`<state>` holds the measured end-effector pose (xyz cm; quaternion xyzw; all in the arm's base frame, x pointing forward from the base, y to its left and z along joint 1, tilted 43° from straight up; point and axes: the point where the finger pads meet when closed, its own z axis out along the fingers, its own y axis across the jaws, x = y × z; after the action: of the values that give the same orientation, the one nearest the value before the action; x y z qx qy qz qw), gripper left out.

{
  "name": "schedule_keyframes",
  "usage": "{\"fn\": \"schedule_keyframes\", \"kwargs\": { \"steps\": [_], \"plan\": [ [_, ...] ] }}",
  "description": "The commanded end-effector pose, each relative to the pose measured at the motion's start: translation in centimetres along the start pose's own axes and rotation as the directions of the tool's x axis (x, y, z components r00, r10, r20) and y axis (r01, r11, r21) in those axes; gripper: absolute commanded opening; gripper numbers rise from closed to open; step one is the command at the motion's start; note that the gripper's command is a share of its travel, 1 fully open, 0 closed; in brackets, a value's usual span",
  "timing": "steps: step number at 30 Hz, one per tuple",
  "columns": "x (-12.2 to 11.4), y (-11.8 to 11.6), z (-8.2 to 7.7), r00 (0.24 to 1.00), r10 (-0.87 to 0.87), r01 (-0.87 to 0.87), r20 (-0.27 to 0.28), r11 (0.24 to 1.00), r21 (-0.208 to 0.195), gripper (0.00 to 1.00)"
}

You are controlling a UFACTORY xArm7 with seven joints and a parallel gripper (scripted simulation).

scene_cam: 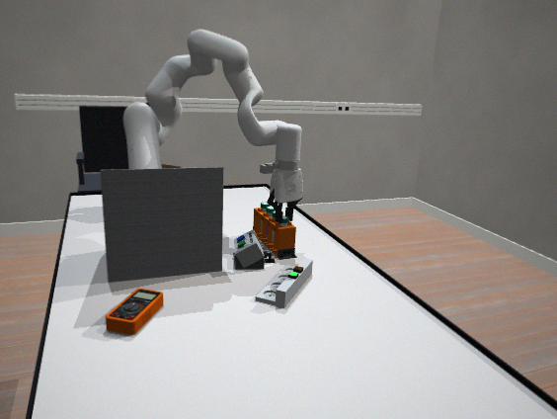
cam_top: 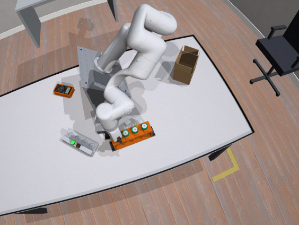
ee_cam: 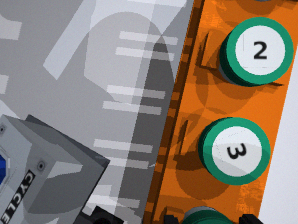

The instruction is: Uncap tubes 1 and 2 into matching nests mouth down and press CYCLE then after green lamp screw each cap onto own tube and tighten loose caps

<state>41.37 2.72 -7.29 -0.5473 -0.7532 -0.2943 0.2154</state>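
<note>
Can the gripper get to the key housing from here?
Probably yes, once it lets go: the gripper is shut on tube 4's cap. The key housing sits beside the station with nothing over it.

tube rack (ee_cam: 192,90): orange
caps (ee_cam: 256,50): green rim, white top, black numbers 2 and 3
cap tray (scene_cam: 283,292): grey, one lamp (scene_cam: 294,273) lit green
key housing (ee_cam: 55,170): grey, blue key at 9 o'clock
arm (cam_top: 138,53): white
meter (scene_cam: 134,310): orange, dark face
box (cam_top: 185,65): brown
table (scene_cam: 346,346): white, black edge
</note>
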Motion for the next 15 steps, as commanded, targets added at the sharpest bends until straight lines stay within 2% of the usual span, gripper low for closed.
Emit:
{"fn": "schedule_keyframes", "kwargs": {
  "steps": [1,15],
  "plan": [
    [-0.15,0.08,-0.18,0.998,0.056,-0.056,0.004,0.998,-0.003,0.0],
    [-0.15,0.08,-0.18,0.956,0.292,-0.292,0.003,0.956,-0.004,0.0]
  ]
}}
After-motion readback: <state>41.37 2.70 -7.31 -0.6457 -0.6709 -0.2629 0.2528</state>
